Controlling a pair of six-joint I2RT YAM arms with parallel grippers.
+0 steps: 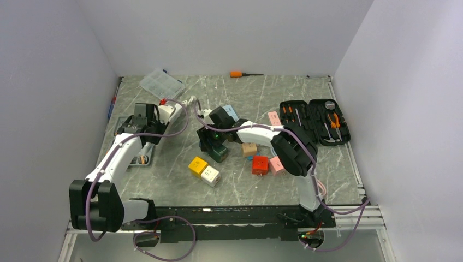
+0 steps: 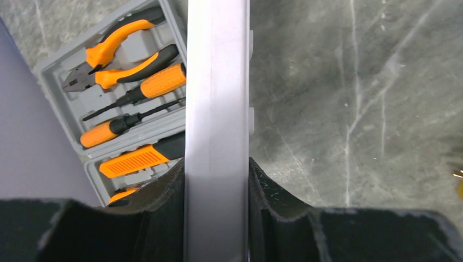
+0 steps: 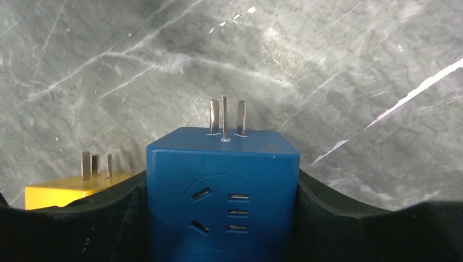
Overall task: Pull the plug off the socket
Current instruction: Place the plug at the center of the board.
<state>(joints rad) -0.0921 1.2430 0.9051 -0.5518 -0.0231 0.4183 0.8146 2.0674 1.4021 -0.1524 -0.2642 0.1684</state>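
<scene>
The right pincer [image 3: 221,191] is clamped on the blue cube plug [image 3: 218,153]. The plug's prongs [image 3: 224,117] are bare and point ahead of the fingers over the marble table [image 3: 338,82]. A yellow cube plug [image 3: 54,195] lies just to its left. The left pincer [image 2: 217,183] grips the white power strip [image 2: 217,82], which runs out ahead. The pull looks done; next, I'd say, lower the plug and release it.

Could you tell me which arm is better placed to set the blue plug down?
Right: the right gripper holds the blue plastic cube plug, prongs free; the left gripper clamps the white power strip.
</scene>
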